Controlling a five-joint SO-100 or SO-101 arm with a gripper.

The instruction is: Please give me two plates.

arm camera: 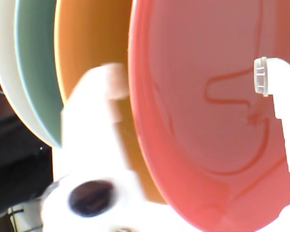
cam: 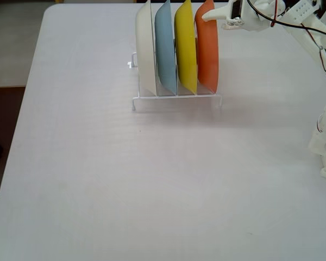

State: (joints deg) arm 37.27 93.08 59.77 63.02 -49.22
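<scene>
Four plates in one wire rack (cam: 176, 98): one cream-white plate (cam: 146, 51), one light blue plate (cam: 165, 49), one yellow plate (cam: 185, 46), one orange plate (cam: 208, 49).

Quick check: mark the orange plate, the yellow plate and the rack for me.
orange plate (cam: 207, 46), fixed view, outer face
yellow plate (cam: 185, 46), fixed view, rim edge
rack (cam: 176, 97), fixed view, front base wire

Four plain, unpatterned plates are seen in the fixed view: cream-white plate (cam: 146, 49), light blue plate (cam: 165, 46), yellow plate (cam: 185, 46), orange plate (cam: 207, 46). Rack (cam: 176, 98) is white wire; bench (cam: 152, 179) pale lilac-white. Pincer (cam: 209, 16) is white, wired red and black. Orange plate (arm camera: 208, 121) is rendered salmon-pink in the wrist view.
</scene>
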